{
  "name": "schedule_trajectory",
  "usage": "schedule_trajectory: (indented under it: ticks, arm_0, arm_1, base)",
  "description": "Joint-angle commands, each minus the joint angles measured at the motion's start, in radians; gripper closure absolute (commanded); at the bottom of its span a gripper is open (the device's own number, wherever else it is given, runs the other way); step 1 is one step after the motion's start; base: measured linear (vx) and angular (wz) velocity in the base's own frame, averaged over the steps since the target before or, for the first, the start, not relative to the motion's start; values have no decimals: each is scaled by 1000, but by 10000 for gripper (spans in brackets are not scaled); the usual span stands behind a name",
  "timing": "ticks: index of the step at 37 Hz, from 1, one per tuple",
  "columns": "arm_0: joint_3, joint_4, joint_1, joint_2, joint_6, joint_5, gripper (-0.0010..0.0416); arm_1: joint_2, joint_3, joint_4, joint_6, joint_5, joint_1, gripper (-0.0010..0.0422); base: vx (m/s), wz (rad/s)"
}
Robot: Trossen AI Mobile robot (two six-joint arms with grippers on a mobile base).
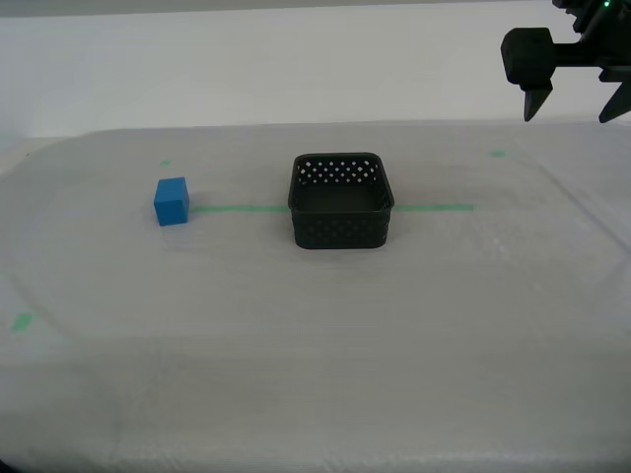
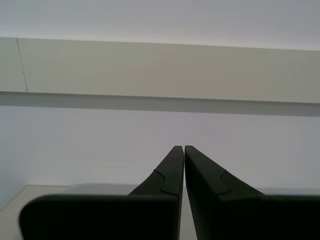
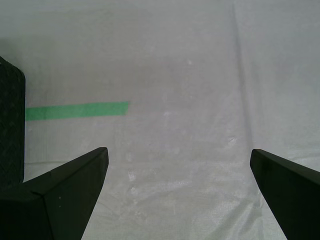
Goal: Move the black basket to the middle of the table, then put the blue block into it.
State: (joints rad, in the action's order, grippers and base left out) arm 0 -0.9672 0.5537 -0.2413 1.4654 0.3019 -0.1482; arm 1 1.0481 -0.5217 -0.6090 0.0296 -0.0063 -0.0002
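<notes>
The black basket (image 1: 341,200) sat upright near the middle of the counter (image 1: 315,335), astride the green tape line (image 1: 430,207), its mouth open upward and nothing inside it. That placing suggested the first half of the job was done, the basket set where the block could be dropped straight in. The blue block (image 1: 172,200) rested on the cloth well apart from the basket, toward the exterior view's left, just at the end of the tape line and not yet picked up.

My first hand (image 3: 177,162) hung above the counter with its jaws spread wide and empty; an edge of the basket (image 3: 11,130) and the end of the tape (image 3: 75,110) showed below it, so it hovered on the basket's far side from the block, fitting a hand that has let the basket go. In the exterior view it showed raised at the upper right (image 1: 573,108).

My second hand (image 2: 180,150) had its jaws pressed together on nothing, pointed at a pale wall, clear of the work. Fetching the block looked to be the next step.
</notes>
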Motion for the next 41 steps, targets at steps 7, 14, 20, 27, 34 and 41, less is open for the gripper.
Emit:
schedule_trajectory:
  ticks: [7, 14, 20, 27, 34, 41]
  arm_0:
    - [0, 0, -1, 0, 1, -4, 7]
    - [0, 0, -1, 0, 1, -4, 7]
    - [0, 0, -1, 0, 1, -4, 7]
    - [0, 0, -1, 0, 1, -4, 7]
    - [0, 0, -1, 0, 1, -4, 7]
    - [0, 0, -1, 0, 1, -4, 7]
  arm_1:
    - [0, -8, 24, 131, -1, 0, 412]
    - [0, -72, 254, 159, -1, 0, 412]
    - [0, -133, 454, 204, 0, -2, 412]
    - [0, -203, 661, 256, 0, -2, 412]
    - [0, -263, 813, 375, 0, -2, 412]
    - [0, -315, 959, 447, 0, -2, 412]
  base:
    - [0, 0]
    - [0, 0]
    - [0, 0]
    - [0, 0]
    - [0, 0]
    - [0, 0]
